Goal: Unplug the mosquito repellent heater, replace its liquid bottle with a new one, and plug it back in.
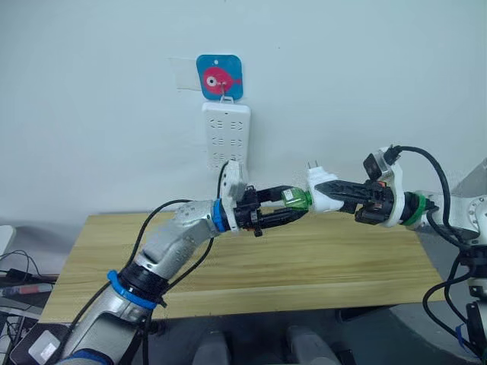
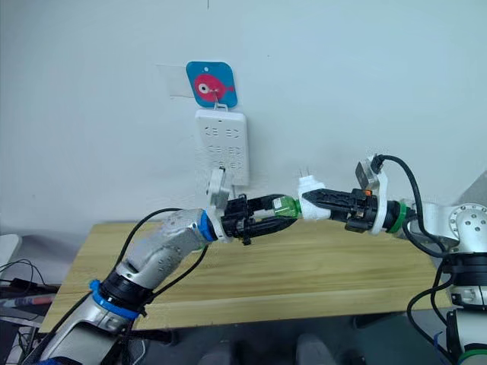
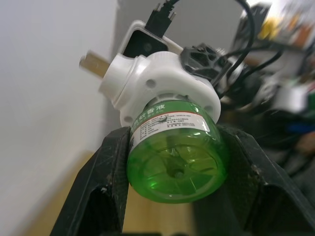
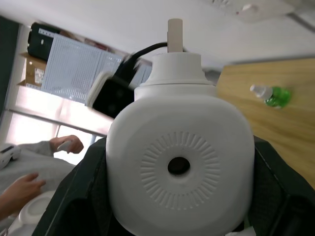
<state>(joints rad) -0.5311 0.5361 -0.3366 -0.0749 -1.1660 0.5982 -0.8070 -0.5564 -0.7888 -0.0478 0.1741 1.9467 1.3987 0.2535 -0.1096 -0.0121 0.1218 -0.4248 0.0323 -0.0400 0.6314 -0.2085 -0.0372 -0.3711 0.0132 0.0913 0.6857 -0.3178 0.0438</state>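
The white mosquito repellent heater (image 1: 323, 190) is held in the air over the wooden table (image 1: 319, 262), prongs pointing up, with my right gripper (image 1: 329, 195) shut on it. Its round vent hole (image 4: 178, 166) faces the right wrist camera. A green liquid bottle (image 3: 176, 160) sits with its neck in the heater's base, and my left gripper (image 1: 292, 204) is shut on this bottle from the other side. One black finger (image 3: 101, 189) presses each side of the bottle. Another small green bottle (image 4: 272, 95) with a white cap stands on the table.
A long white power strip (image 1: 226, 137) hangs on the wall under a blue fish hook (image 1: 220, 77), behind and above my left wrist. A person's hands (image 4: 29, 179) show at the edge of the right wrist view. Cables lie at the far left (image 1: 15, 277).
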